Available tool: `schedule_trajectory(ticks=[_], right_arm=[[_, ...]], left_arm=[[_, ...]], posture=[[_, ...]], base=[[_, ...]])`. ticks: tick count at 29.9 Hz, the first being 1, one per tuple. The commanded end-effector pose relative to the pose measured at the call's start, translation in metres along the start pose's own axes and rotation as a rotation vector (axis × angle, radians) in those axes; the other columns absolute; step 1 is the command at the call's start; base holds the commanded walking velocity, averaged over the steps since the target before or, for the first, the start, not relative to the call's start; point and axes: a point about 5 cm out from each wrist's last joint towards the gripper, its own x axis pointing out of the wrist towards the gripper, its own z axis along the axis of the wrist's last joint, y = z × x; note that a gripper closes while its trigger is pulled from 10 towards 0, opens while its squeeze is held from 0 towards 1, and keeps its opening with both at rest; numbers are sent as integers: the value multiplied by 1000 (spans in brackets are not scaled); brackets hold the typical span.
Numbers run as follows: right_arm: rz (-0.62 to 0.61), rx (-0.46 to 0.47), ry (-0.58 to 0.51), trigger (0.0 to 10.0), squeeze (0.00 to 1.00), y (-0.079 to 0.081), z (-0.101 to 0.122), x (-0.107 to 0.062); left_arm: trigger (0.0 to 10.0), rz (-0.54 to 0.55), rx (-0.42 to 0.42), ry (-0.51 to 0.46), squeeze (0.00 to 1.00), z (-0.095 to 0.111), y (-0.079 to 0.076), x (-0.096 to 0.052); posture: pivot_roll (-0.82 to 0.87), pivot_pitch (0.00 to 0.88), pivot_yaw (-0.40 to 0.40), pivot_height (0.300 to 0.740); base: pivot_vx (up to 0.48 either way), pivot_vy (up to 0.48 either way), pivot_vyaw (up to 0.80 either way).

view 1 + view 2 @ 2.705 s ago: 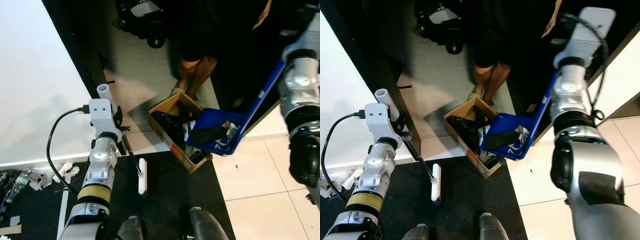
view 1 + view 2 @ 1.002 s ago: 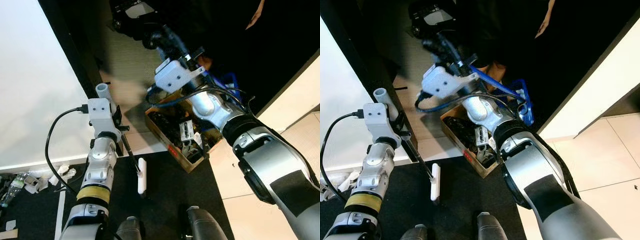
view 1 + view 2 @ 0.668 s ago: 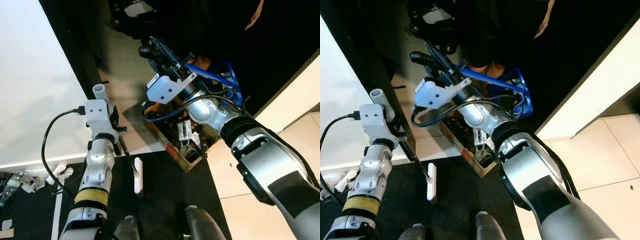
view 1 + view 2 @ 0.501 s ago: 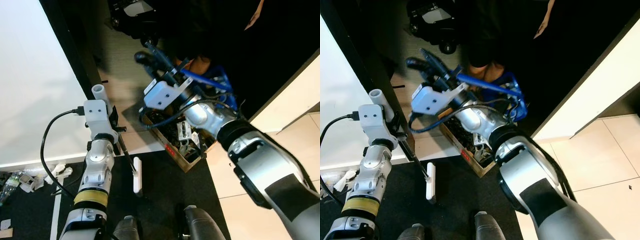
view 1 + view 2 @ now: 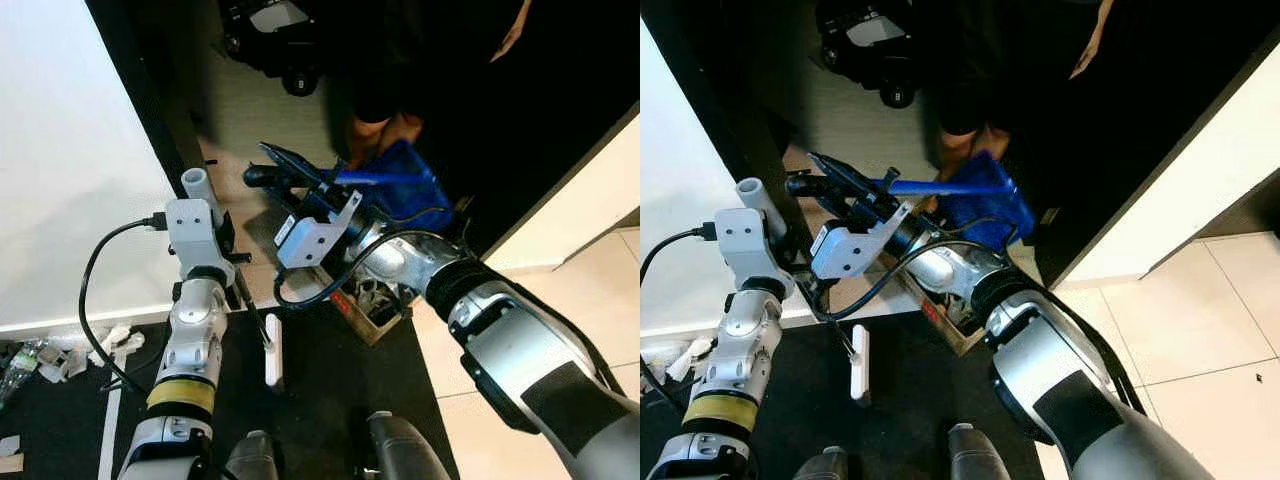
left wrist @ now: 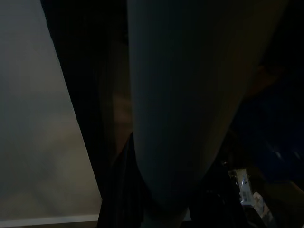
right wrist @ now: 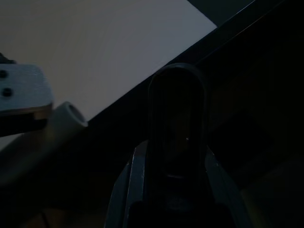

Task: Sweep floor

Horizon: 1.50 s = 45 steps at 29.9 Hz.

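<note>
At the far left, scraps of litter (image 5: 60,352) are lying on the dark floor mat (image 5: 330,375) at the foot of a white wall panel (image 5: 70,160). Just right of them the left arm is reaching up, and the left gripper (image 5: 232,262) is closing its jaws on a pale grey tube (image 5: 198,186) that is standing upright beside the panel's black edge. Below that wrist, a thin dark rod is running down to a small white broom head (image 5: 272,350), which is resting on the mat. Further right, the right arm is crossing over toward the left, and the right gripper (image 5: 275,172) is gripping, jaws shut, the long handle of a blue dustpan (image 5: 400,185); the pan is hanging tipped above an open cardboard box (image 5: 360,300) that is holding dark rubbish. The wrist views are too dim to confirm the grip further, though it appears firm. Behind the box a person's bare legs (image 5: 375,130) are standing on the floor, with a hand (image 5: 512,32) showing at upper right above pale tiles (image 5: 590,290).
</note>
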Motion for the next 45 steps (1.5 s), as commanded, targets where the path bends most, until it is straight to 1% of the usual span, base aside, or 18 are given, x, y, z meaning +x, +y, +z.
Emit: schedule_trajectory(ticks=[1,8,9,11,14,15,16,19,21,22,24,26,33,35,39,43,44,45], right_arm=[[31,-29,-27,10000,0,-1,3,3],[-14,-72,12,10000,0,-16,-5,3],[-103,-82,69,10000,0,-35,-12,3],[-146,-80,96,10000,0,-43,-15,3],[-367,-32,202,10000,0,-93,-28,-1],[-367,-32,202,10000,0,-93,-28,-1],[-461,27,255,10000,0,-120,-34,-5],[-632,185,346,10000,0,-170,-46,-23],[-654,246,377,10000,0,-179,-51,-30],[-678,342,405,10000,0,-186,-57,-38],[-760,502,447,10000,0,-201,-68,-61],[-846,568,474,10000,0,-215,-73,-83],[-824,556,488,10000,0,-222,-76,-112],[-739,636,440,10000,0,-216,-77,-122],[-657,688,412,10000,0,-210,-76,-122],[-486,750,431,10000,0,-187,-77,-126],[-427,791,460,10000,0,-173,-81,-134],[-427,791,460,10000,0,-173,-81,-134]], left_arm=[[10000,-6,10,10,0,-1,1,-1],[10000,-9,10,10,0,0,0,0],[10000,-8,6,11,0,0,0,0],[10000,-7,4,11,0,0,0,0],[10000,-8,3,11,0,0,0,0],[10000,-8,3,11,0,0,0,0],[10000,-9,1,11,0,0,1,0],[10000,-9,-4,13,0,1,3,0],[10000,-9,-6,16,0,0,4,0],[10000,-11,-8,21,0,0,5,0],[10000,-9,-2,27,0,-1,7,1],[10000,-4,17,28,0,0,10,2],[10000,-3,36,29,0,0,14,2],[10000,-2,40,27,0,0,16,1],[10000,-8,54,27,0,0,17,2],[10000,-40,94,37,0,1,17,3],[10000,-75,162,32,0,3,16,2],[10000,-75,162,32,0,3,16,2]], posture=[[10,142,-109,740],[9,142,-108,740],[12,141,-107,740],[12,141,-107,740],[20,140,-103,740],[20,140,-103,740],[19,138,-100,740],[16,133,-93,740],[16,133,-93,740],[12,129,-86,740],[14,123,-82,740],[15,113,-72,740],[14,86,-58,740],[12,57,-47,740],[13,48,-44,740],[16,41,-37,740],[20,40,-37,740],[20,40,-37,740]], base=[[0,0,0],[0,0,0],[0,0,0],[0,0,0],[0,0,0],[0,0,0],[0,0,0],[0,0,0],[0,0,0],[0,0,0],[0,0,0],[0,0,0],[0,0,0],[0,0,0],[0,0,0],[0,0,0],[0,0,0],[0,0,0]])
